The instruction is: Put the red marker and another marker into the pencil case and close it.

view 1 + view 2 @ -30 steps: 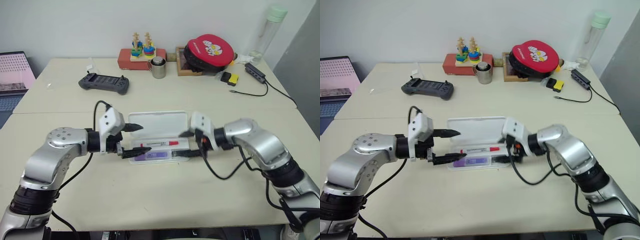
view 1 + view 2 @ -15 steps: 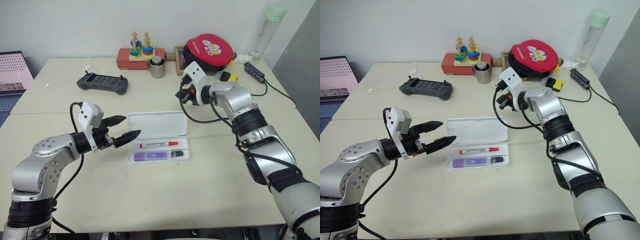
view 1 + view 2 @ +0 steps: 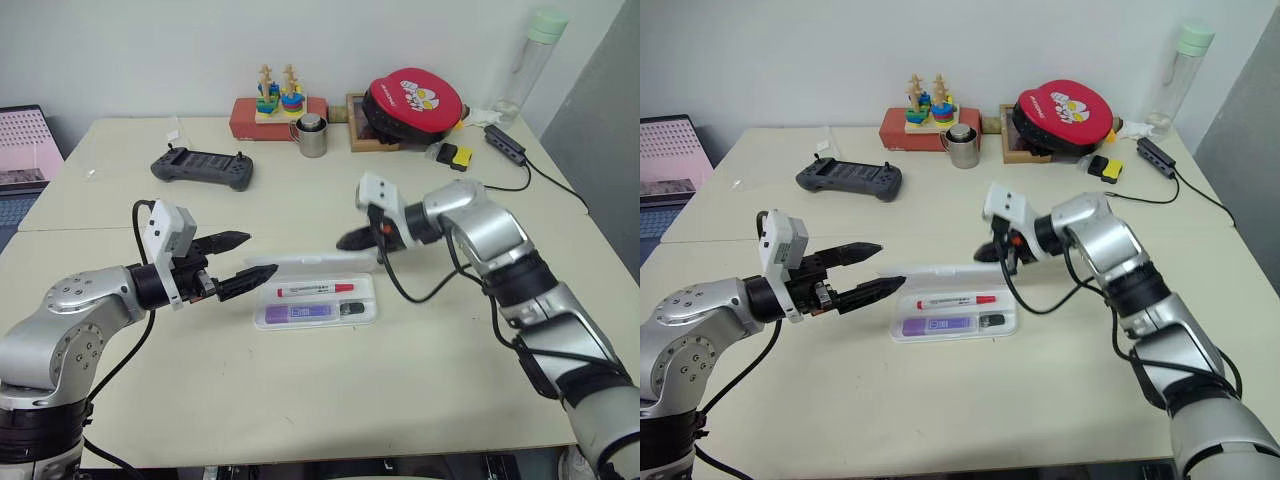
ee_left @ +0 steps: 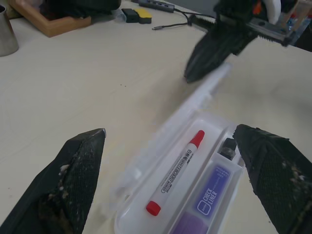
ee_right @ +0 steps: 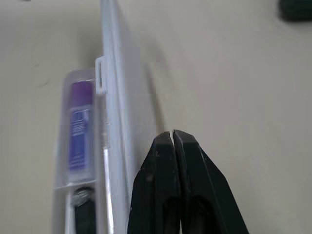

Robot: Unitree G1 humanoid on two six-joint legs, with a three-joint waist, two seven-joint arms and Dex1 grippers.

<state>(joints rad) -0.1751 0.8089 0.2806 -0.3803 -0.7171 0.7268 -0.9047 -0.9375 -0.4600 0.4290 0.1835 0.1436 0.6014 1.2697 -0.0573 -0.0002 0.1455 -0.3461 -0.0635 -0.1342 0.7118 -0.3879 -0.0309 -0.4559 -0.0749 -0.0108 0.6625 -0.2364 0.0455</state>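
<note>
Right gripper (image 3: 350, 241) had fingers pressed together, tip against the raised lid of the pencil case (image 3: 315, 300), holding nothing. Left gripper (image 3: 248, 256) spread wide, empty, just left of the case. Red marker (image 3: 316, 290) and purple marker (image 3: 300, 312) lay in the tray. Left wrist view showed the marker label print; right wrist view showed the lid edge-on.

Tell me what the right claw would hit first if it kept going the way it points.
Probably the raised lid of the pencil case; the shut right claw sits at its back edge, though contact is unclear.
</note>
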